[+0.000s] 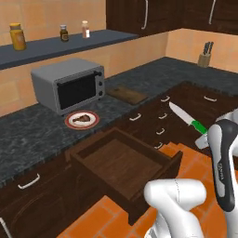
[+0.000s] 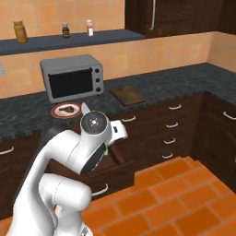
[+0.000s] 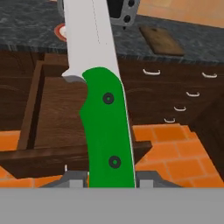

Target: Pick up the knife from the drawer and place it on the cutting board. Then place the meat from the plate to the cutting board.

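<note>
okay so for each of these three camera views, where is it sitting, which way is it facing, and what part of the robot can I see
Left base view: behind the arm's left, facing the open drawer and counter; arm at lower right, knife raised.
Right base view: behind the arm's right, facing the same counter; arm at lower left.
Hand view: on the hand, looking along the gripper, shut on the knife's green handle, towards the drawer.
Shared: both base views show the cutting board, plate and toaster oven.
</note>
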Controlling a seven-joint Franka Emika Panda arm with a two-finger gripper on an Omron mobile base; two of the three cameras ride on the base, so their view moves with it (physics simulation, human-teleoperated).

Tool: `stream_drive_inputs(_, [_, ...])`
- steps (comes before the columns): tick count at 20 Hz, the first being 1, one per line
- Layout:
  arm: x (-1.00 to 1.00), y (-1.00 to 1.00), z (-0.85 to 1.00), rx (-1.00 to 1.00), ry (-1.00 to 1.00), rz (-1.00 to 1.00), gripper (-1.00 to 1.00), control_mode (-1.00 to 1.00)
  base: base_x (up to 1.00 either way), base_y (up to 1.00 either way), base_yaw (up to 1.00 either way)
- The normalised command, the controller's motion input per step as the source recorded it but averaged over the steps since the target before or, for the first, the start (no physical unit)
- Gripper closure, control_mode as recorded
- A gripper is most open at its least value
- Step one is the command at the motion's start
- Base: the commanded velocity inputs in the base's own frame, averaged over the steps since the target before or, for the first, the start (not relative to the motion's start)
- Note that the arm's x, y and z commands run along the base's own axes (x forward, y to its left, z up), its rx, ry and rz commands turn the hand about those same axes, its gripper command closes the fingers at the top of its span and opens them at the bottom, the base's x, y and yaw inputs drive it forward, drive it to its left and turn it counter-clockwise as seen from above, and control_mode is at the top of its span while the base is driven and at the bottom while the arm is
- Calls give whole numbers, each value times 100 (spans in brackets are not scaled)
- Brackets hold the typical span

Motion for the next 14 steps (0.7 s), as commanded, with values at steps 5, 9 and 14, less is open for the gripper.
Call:
stream_drive_inputs(5, [0,0,0,0,0,0,100,100,34,-100,30])
stream_drive_inputs(9, [0,0,0,0,0,0,100,100,87,-74,45])
stream_drive_inputs(14, [0,0,0,0,0,0,100,100,-9,-89,65])
